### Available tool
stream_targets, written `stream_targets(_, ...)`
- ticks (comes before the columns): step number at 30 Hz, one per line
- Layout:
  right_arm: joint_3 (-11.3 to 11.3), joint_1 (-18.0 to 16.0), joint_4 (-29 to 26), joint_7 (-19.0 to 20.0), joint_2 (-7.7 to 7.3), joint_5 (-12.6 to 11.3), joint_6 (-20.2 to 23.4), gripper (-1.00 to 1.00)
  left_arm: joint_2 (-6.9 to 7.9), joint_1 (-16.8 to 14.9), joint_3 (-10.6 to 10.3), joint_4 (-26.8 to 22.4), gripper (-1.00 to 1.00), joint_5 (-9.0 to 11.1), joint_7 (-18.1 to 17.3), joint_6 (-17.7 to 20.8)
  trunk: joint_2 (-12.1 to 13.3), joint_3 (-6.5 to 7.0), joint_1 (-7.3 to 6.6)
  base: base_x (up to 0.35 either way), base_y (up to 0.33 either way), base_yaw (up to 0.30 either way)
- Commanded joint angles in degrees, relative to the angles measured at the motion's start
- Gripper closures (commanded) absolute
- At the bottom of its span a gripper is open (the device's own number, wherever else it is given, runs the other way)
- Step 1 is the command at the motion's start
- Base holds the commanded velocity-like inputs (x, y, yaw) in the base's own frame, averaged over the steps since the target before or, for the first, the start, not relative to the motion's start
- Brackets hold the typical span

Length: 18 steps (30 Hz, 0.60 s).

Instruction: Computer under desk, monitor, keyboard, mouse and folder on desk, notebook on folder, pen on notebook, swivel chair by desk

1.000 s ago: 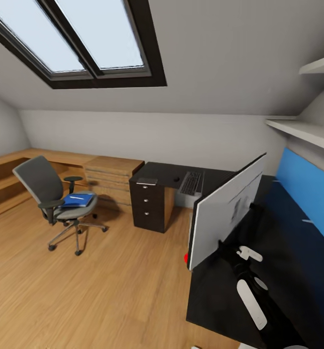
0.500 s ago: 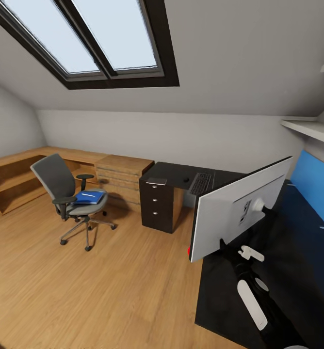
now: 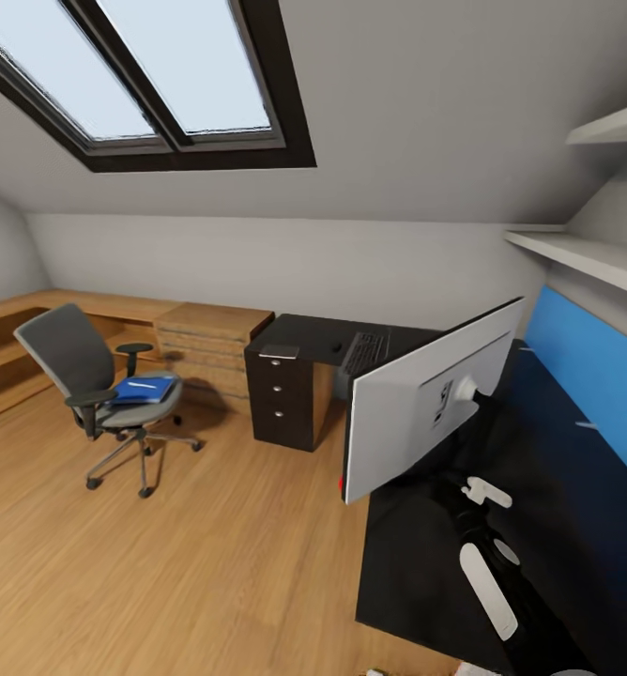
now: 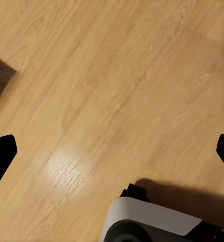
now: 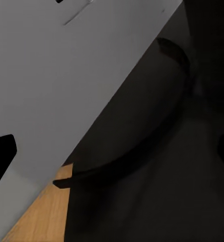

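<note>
Glossy black table [image 3: 539,526] with its blue back panel runs down the right of the head view, nearest to us, and on it stands the monitor [image 3: 417,413], its pale grey back toward us and a red dot at the lower corner. Our right claw [image 5: 112,151] looks along spread fingers at that grey back and the curved stand [image 5: 142,151]; it grips nothing. Our left claw [image 4: 112,151] hangs wide over bare wood floor [image 4: 112,75]. We judge the monitor stiff, top-heavy and fragile at the panel, best taken by the stand or lower edge. Further off, centre frame, the keyboard [image 3: 365,352] lies on the black cabinet [image 3: 285,394]: light, rigid, easy by a long edge. Far left, the swivel chair [image 3: 98,394] carries the blue folder [image 3: 145,389], thin and probably slippery.
</note>
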Motion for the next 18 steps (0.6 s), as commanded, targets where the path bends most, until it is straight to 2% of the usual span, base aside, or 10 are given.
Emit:
stream_targets(1, 0.2, 0.0, 0.0, -0.3, -0.05, -0.6, -0.2, -1.00, 0.05, 0.0, -0.5, 0.0, -1.00, 0.6, 0.4, -0.3, -0.1, -0.08, 0.01, 0.000, 0.000, -0.256)
stream_targets(18, 0.4, 0.0, 1.7, -0.3, -0.05, 0.1, -0.2, -1.00, 0.05, 0.0, -0.5, 0.0, -1.00, 0.5, 0.4, -0.3, -0.1, -0.08, 0.01, 0.000, 0.000, -0.260)
